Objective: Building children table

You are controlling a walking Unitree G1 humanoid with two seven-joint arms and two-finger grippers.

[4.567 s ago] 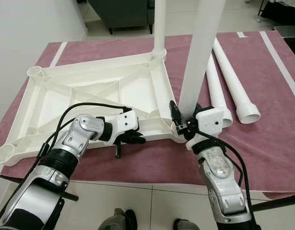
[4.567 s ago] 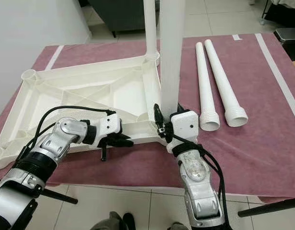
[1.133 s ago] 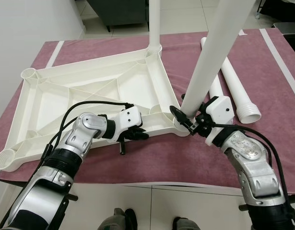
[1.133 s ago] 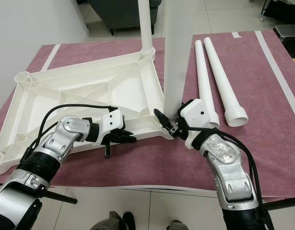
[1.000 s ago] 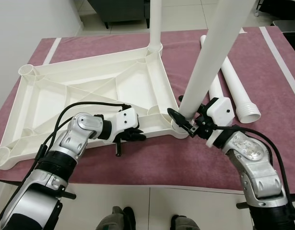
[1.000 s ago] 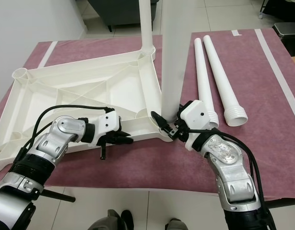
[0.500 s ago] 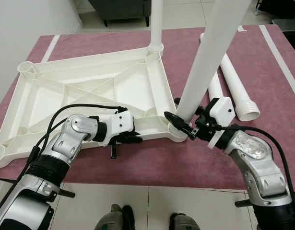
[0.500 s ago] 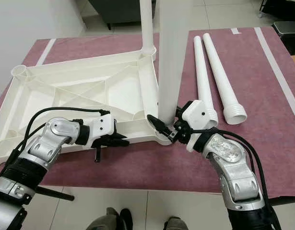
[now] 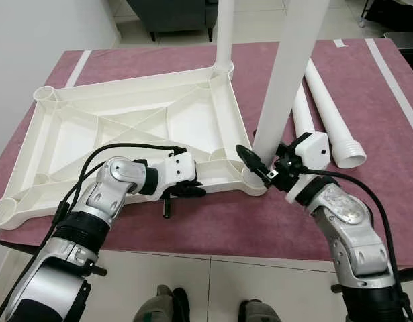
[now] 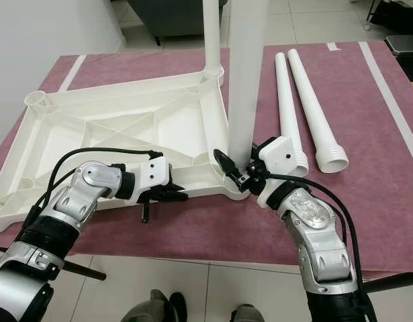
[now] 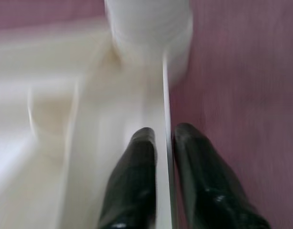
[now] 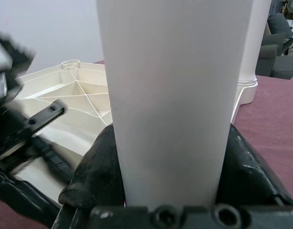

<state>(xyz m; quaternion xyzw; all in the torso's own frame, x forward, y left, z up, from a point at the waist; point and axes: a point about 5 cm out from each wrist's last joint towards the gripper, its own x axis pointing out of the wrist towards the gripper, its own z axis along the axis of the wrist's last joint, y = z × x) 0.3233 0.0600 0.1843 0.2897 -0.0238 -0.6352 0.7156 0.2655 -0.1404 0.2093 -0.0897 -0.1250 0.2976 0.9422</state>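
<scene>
The white plastic tabletop [image 9: 125,127] lies upside down on a maroon cloth. One white leg [image 9: 224,33] stands fitted in its far right corner socket. My right gripper [image 9: 260,168] is shut on a second white leg [image 9: 283,80], held nearly upright with its foot at the near right corner socket [image 9: 252,180]. In the right wrist view the leg [image 12: 175,95] sits between the black fingers [image 12: 96,167]. My left gripper [image 9: 182,191] is loosely astride the tabletop's near rim, left of that socket. The left wrist view shows the rim wall [image 11: 165,95] between the fingertips [image 11: 141,143].
Two loose white legs [image 9: 330,111] lie side by side on the cloth to the right of the tabletop. The cloth-covered surface [image 9: 213,225] ends just in front of my arms, with tiled floor below. A dark sofa [image 9: 176,13] stands beyond the far edge.
The held leg leans a little less than half a second ago, and its foot stays at the near right corner. The left gripper stays loosely astride the rim. The camera has shifted slightly.
</scene>
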